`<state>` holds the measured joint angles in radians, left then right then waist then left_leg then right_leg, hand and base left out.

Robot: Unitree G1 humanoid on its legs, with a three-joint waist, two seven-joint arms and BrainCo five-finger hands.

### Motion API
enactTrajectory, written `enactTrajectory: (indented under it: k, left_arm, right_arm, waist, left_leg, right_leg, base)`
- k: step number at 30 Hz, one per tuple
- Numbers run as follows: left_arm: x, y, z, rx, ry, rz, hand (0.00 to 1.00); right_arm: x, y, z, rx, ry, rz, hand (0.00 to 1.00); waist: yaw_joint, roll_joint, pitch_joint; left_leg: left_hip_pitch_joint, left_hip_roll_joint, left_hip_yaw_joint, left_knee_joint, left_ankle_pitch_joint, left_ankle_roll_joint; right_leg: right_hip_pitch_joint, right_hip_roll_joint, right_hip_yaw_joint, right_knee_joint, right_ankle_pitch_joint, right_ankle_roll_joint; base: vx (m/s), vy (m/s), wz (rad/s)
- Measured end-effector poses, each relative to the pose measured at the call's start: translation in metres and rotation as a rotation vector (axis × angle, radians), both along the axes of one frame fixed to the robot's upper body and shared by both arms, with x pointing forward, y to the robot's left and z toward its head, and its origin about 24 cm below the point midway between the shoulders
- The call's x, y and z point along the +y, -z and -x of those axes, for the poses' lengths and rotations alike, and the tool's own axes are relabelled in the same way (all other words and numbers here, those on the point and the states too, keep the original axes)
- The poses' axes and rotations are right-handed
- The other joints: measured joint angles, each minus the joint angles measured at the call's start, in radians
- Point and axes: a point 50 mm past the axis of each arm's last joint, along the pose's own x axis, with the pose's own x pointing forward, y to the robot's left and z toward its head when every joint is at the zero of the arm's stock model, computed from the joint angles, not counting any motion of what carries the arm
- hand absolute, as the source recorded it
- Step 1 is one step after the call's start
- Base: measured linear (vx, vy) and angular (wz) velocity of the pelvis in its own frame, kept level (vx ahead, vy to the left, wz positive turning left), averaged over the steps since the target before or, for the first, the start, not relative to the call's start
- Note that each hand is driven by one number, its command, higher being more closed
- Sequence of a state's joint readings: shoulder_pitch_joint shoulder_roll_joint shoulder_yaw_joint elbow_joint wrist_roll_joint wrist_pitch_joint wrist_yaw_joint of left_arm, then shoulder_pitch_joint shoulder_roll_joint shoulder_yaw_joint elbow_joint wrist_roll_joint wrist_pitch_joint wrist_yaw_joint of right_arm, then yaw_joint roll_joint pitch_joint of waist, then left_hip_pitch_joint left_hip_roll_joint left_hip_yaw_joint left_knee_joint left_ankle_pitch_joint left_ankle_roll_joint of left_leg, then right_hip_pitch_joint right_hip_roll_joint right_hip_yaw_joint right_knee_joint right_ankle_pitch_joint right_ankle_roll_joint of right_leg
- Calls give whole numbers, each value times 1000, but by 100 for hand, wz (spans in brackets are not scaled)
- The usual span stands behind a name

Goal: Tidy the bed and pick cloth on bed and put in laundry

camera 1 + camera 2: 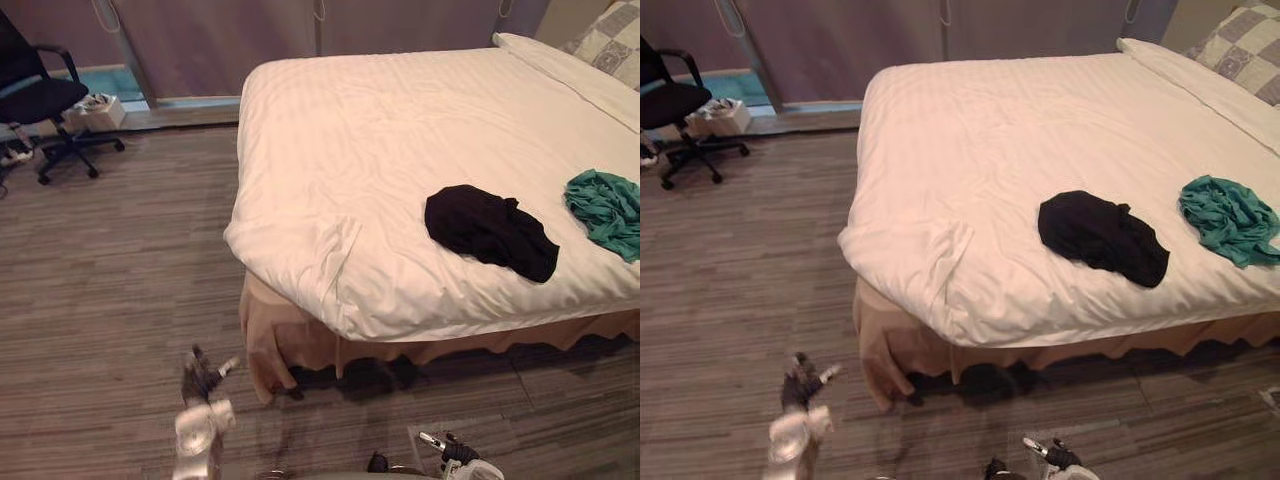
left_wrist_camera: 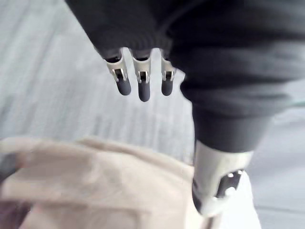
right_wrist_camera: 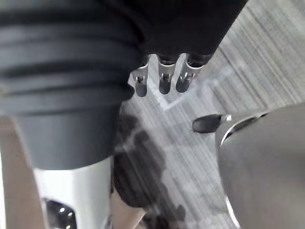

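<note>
Lying on bed: black cloth near teal cloth, by front edge. Left hand, right hand: low over floor, fingers straight, empty. Risk: catching sheet with cloth, rumpling bed.

This is a bedroom. A wide bed made up with a white striped duvet takes up most of the room. A beige bed skirt hangs below the duvet, and a checked pillow lies at the head. A black cloth and a teal cloth lie loose on the duvet. The floor is wood-look planks. A black office chair on castors stands off to one side, and tall grey window blinds run behind the bed.
</note>
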<state>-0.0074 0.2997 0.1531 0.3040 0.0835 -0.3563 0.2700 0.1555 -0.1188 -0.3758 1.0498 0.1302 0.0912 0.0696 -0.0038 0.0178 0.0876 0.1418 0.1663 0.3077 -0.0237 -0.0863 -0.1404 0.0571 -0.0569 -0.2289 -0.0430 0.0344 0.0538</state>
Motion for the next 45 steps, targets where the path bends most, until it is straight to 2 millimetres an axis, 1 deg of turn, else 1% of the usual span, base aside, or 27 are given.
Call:
enactTrajectory:
  k: [1, 3, 5, 6, 7, 10, 11, 12, 14, 17, 18, 19, 20, 22, 23, 24, 27, 28, 30, 33, 36, 38, 39, 41, 43, 44, 45]
  left_arm:
    - [0, -20, -9, -57, 39, -65, 0]
    - [-2, -33, -17, -76, 88, -125, 0]
    - [-9, -44, -31, -75, 152, -174, 0]
    - [-11, -46, -33, -72, 166, -184, 0]
    - [-15, -49, -38, -67, 201, -204, 0]
    - [-25, -59, -51, -63, 271, -259, 0]
    - [-28, -59, -55, -52, 281, -282, 0]
    - [-32, -57, -65, -15, 294, -323, 0]
    - [-38, -53, -74, 31, 306, -367, 0]
    - [-47, -58, -94, 74, 310, -451, 0]
    - [-45, -66, -104, 79, 285, -481, 0]
    - [-43, -75, -115, 81, 241, -498, 0]
    - [-42, -80, -120, 84, 224, -502, 0]
    - [-44, -100, -139, 82, 157, -492, 0]
    - [-45, -105, -142, 78, 145, -488, 0]
    - [-47, -113, -147, 73, 126, -483, 100]
    - [-49, -132, -159, 96, 72, -480, 100]
    - [-49, -133, -160, 107, 62, -480, 100]
    - [-45, -141, -165, 157, 9, -482, 100]
    - [-36, -150, -167, 209, -32, -475, 100]
    - [-25, -147, -164, 256, -47, -465, 100]
    - [-19, -141, -162, 286, -66, -447, 100]
    - [-15, -133, -161, 310, -74, -420, 100]
    - [-8, -114, -156, 364, -81, -391, 100]
    - [0, -74, -142, 451, -85, -329, 100]
    - [2, -62, -137, 472, -83, -308, 100]
    - [6, -38, -125, 510, -78, -270, 100]
  right_arm:
    - [-3, 0, 8, 14, 18, 8, 0]
    - [-4, 0, 14, 23, 25, 13, 0]
    - [-3, 0, 21, 38, 30, 9, 0]
    - [-3, 0, 21, 37, 28, 8, 0]
    - [-3, 0, 20, 29, 23, 10, 0]
    - [-5, -3, 12, -6, 13, 24, 0]
    - [-5, -3, 11, -9, 12, 25, 0]
    - [-5, -4, 10, -17, 9, 27, 0]
    - [-3, -4, 5, -30, -14, 28, 0]
    - [0, -6, -12, -74, -46, 24, 0]
    - [1, -8, -25, -108, -62, 23, 0]
    - [1, -11, -41, -149, -82, 26, 0]
    - [2, -13, -48, -166, -96, 28, 0]
    - [1, -22, -72, -251, -126, 45, 0]
    - [1, -24, -77, -272, -129, 47, 0]
    - [2, -28, -85, -303, -151, 56, 0]
    - [4, -41, -109, -391, -198, 78, 0]
    - [3, -42, -111, -399, -205, 84, 0]
    - [-1, -50, -121, -430, -239, 106, 0]
    - [-3, -57, -131, -492, -187, 80, 0]
    - [-8, -64, -138, -530, -173, 65, 0]
    - [-12, -66, -139, -537, -152, 50, 0]
    - [-13, -65, -138, -528, -136, 27, 0]
    - [-17, -64, -134, -517, -106, 11, 0]
    - [-27, -61, -126, -505, -34, 4, 0]
    - [-31, -61, -124, -503, -6, 7, 0]
    - [-40, -60, -119, -497, 36, 17, 0]
  waist:
    - [-9, 6, -5]
    - [-15, 18, -14]
    - [-19, 31, -19]
    - [-22, 32, -21]
    - [-33, 32, -30]
    - [-46, 28, -31]
    - [-49, 25, -32]
    - [-58, 22, -30]
    - [-61, 19, -22]
    - [-78, 6, 15]
    - [-84, 2, 52]
    - [-101, -5, 94]
    - [-107, -7, 113]
    - [-118, -9, 178]
    - [-122, -9, 191]
    - [-128, -9, 213]
    - [-136, -20, 264]
    - [-137, -21, 266]
    - [-137, -33, 284]
    - [-137, -43, 292]
    - [-136, -43, 292]
    - [-137, -42, 289]
    - [-141, -42, 288]
    - [-150, -41, 275]
    - [-157, -31, 203]
    - [-157, -29, 196]
    - [-156, -27, 175]
  left_leg:
    - [2, -7, 6, -12, 11, 1]
    - [4, -14, 15, -30, 20, 3]
    - [31, -18, 44, -45, 25, 1]
    - [36, -18, 47, -47, 25, 1]
    - [37, -18, 56, -51, 25, 1]
    - [52, -19, 82, -62, 25, 1]
    - [54, -19, 95, -61, 24, 0]
    - [53, -19, 111, -61, 23, -2]
    - [43, -19, 137, -60, 21, -4]
    - [-30, -19, 165, -30, 17, -4]
    - [-56, -19, 175, -15, 17, -3]
    - [-87, -19, 187, 2, 17, -3]
    - [-99, -18, 193, 10, 17, -3]
    - [-147, -13, 241, 38, 16, -3]
    - [-157, -12, 251, 44, 16, -2]
    - [-166, -8, 273, 50, 14, 1]
    - [-207, 6, 325, 88, 0, 7]
    - [-215, 8, 332, 96, -1, 9]
    - [-232, 9, 343, 110, -3, 11]
    - [-233, 17, 347, 117, -8, 12]
    - [-227, 25, 365, 129, -26, 17]
    - [-216, 31, 368, 135, -37, 22]
    - [-199, 34, 369, 134, -33, 16]
    - [-170, 35, 370, 134, -33, 15]
    - [-149, 39, 381, 132, -33, 15]
    - [-128, 40, 383, 131, -33, 15]
    - [-84, 44, 401, 129, -29, 9]
  right_leg:
    - [0, -3, 1, -16, 11, 4]
    - [0, -5, 7, -36, 26, 7]
    - [11, -4, 25, -46, 34, 9]
    - [15, -4, 25, -46, 34, 9]
    - [13, -4, 28, -46, 34, 9]
    - [12, -2, 46, -46, 34, 9]
    - [11, -2, 51, -46, 34, 9]
    - [5, -1, 62, -46, 35, 11]
    - [-19, 1, 85, -46, 39, 14]
    - [-93, 0, 120, -45, 63, 10]
    - [-121, -1, 135, -43, 74, 10]
    - [-155, -3, 151, -35, 84, 5]
    - [-170, -3, 156, -29, 87, 1]
    - [-227, -4, 187, -15, 99, -1]
    - [-236, -5, 190, -14, 101, -1]
    - [-246, -5, 196, -14, 104, -1]
    - [-294, -1, 222, 3, 110, -3]
    - [-305, -1, 227, 11, 110, -3]
    - [-335, -1, 245, 26, 110, -3]
    - [-338, 4, 251, 31, 112, 0]
    - [-334, 9, 266, 36, 113, 2]
    - [-330, 13, 277, 36, 124, 18]
    - [-309, 16, 285, 27, 130, 24]
    - [-269, 16, 293, 5, 134, 29]
    - [-249, 21, 297, -9, 134, 29]
    - [-226, 22, 298, -18, 134, 29]
    - [-182, 26, 296, -25, 134, 28]
  base:
    - [-5, 17, -4]
    - [16, 19, -12]
    - [37, 24, -23]
    - [27, 16, -14]
    - [23, 9, -5]
    - [12, 11, -16]
    - [-8, 6, -24]
    - [-19, 0, -31]
    - [-35, -10, -36]
    - [-72, -28, -28]
    - [-101, -45, -28]
    - [-123, -56, -27]
    - [-98, -51, -29]
    - [-74, -49, -29]
    - [-42, -35, -20]
    - [-31, -30, -13]
    - [-33, -36, -21]
    - [-21, -18, -14]
    - [-20, -12, -6]
    - [-21, -31, -3]
    - [-35, -28, -16]
    - [-34, -18, -15]
    - [0, 0, 0]
    - [11, 0, -2]
    - [38, -7, -8]
    - [59, -14, -9]
    - [51, -23, -11]
